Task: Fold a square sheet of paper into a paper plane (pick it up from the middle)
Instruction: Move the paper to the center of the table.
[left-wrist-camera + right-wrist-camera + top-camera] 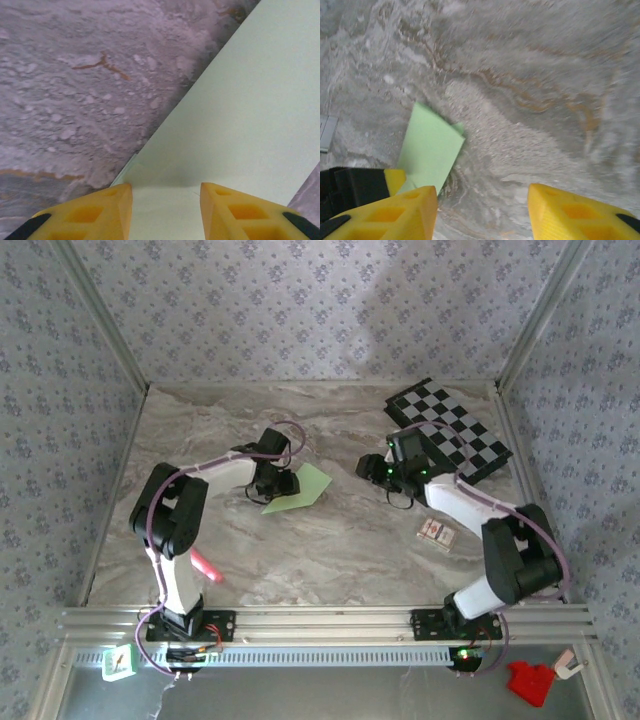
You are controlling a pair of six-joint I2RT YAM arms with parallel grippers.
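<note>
The square sheet of paper (pixel 305 490) is lying on the desk (pixel 330 550), a little left of centre. From above it is showing a blunt right end and a point at the lower left, so the first corner folds are looking done, but it is not yet resembling a narrow dart. The left end effector (pixel 165 192) is standing over the sheet's long edge with its fingers apart. The pale green surface is running between them, and a faint crease is crossing just ahead of the tips. The right end effector (pixel 482 195) is hovering over bare desk near the blunt end, fingers apart and gripping nothing. By this judgement, the narrowing folds are remaining.
</note>
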